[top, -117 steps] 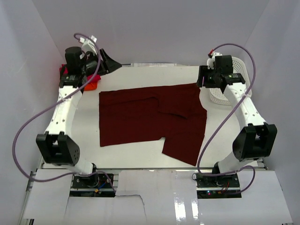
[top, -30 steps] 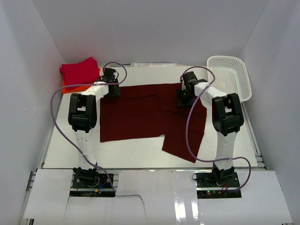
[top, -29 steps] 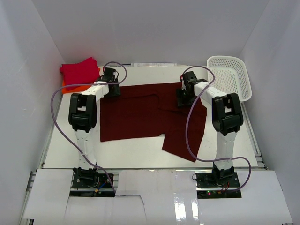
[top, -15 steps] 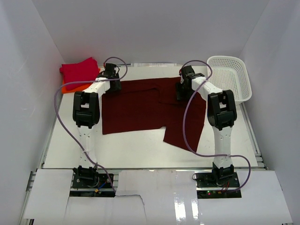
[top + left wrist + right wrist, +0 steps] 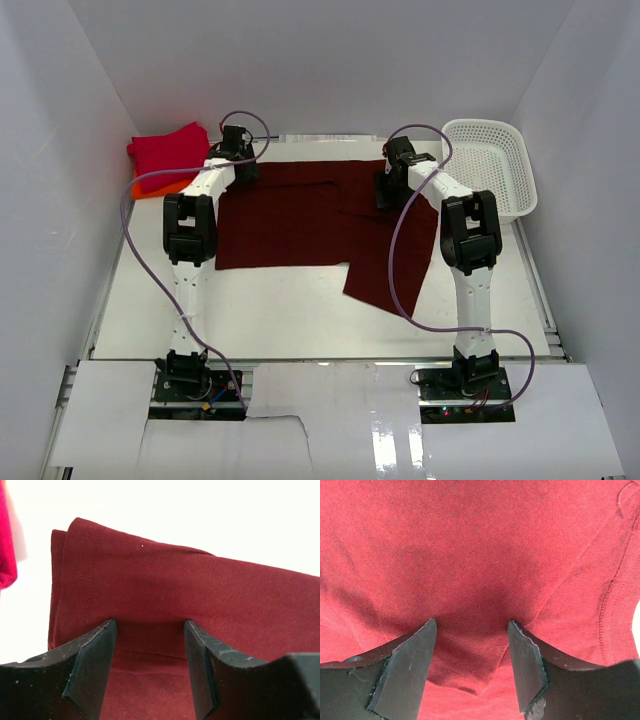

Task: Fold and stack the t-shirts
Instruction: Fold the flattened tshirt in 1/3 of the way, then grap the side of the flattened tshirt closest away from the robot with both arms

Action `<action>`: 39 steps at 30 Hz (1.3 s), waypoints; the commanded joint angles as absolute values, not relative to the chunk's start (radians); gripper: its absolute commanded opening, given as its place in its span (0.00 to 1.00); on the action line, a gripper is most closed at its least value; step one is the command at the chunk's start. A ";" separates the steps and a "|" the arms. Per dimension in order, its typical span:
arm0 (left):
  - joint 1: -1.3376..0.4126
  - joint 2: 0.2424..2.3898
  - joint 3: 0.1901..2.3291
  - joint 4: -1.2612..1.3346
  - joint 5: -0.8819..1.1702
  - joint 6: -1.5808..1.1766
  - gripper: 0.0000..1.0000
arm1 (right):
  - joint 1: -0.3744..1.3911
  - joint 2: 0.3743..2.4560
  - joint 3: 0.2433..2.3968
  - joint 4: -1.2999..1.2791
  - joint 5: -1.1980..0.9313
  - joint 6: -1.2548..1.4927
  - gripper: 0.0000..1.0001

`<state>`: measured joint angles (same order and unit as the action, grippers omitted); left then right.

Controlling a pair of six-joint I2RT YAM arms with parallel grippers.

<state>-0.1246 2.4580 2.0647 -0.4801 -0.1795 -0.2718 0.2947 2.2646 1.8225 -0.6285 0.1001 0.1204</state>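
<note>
The dark maroon t-shirt lies spread flat in the middle of the table, one sleeve flap hanging toward the front right. My left gripper is open, its tips pressed down on the shirt's back left corner. My right gripper is open too, tips down on the cloth near a folded hem toward the back right. Flat cloth lies between each pair of fingers, not pinched. A folded crimson t-shirt rests on an orange t-shirt at the back left; the crimson edge shows beside the maroon corner.
A white mesh basket stands at the back right, close to the right arm. Both arms stretch far toward the back wall. White side walls close in the table on left and right.
Both arms reached further toward the back, and the maroon shirt slid a little toward the back wall under the gripper tips. Both grippers stayed open.
</note>
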 commanded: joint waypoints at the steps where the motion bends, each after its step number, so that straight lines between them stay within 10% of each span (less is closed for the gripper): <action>1: -0.107 2.517 2.068 -0.555 -0.126 -0.302 0.68 | 0.284 2.319 1.779 -0.640 0.107 0.127 0.65; 18: -0.100 2.176 2.199 -0.595 -0.109 -0.301 0.77 | 0.253 2.101 2.014 -0.634 0.224 0.087 0.68; 39: -0.091 1.323 1.039 -0.466 -0.040 -0.468 0.75 | 0.313 1.182 0.928 -0.583 0.109 0.236 0.68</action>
<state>-0.0940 1.4651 1.0744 -0.5129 -0.0532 -0.4393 0.2985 1.2827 0.9791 -0.5903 0.1680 0.1833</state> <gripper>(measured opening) 0.750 0.685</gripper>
